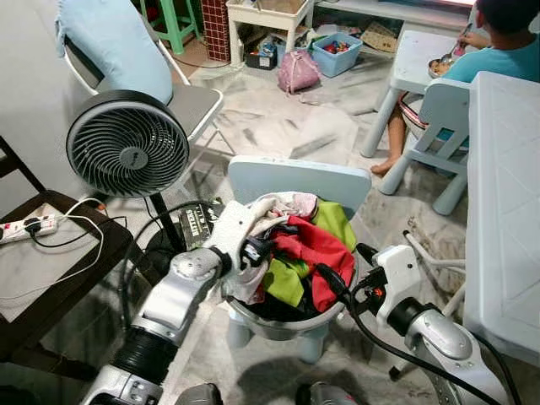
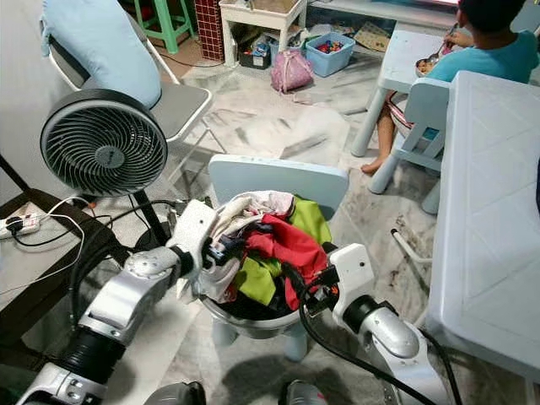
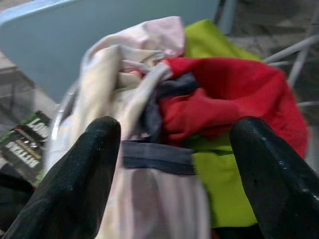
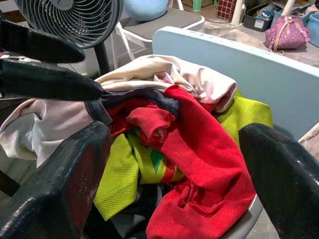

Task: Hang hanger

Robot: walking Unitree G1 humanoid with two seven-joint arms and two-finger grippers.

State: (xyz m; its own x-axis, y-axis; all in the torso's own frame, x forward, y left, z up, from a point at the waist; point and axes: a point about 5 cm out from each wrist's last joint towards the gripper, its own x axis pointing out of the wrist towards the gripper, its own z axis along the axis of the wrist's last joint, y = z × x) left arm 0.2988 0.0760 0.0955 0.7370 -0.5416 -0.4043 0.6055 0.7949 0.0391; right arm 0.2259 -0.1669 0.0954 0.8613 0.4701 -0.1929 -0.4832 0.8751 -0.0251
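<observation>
Head views: a round metal basin (image 1: 278,325) heaped with red, lime-green and cream clothes (image 1: 295,249) sits on a pale blue plastic chair (image 1: 299,179). The left gripper (image 1: 251,251) is at the heap's left edge, the right gripper (image 1: 342,270) at its right; a grey fan (image 1: 126,143) stands far left.

Left wrist view: black fingers (image 3: 75,179) spread wide, holding nothing, over the cream cloth.

Right wrist view: fingers (image 4: 55,184) spread wide and empty around the red garment (image 4: 199,164). I cannot tell where the hanger is.

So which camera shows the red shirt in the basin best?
The right wrist view: the red shirt lies close, sharp and mostly uncovered. The left wrist view shows it blurred; both eye views show it smaller, between the grippers.
</observation>
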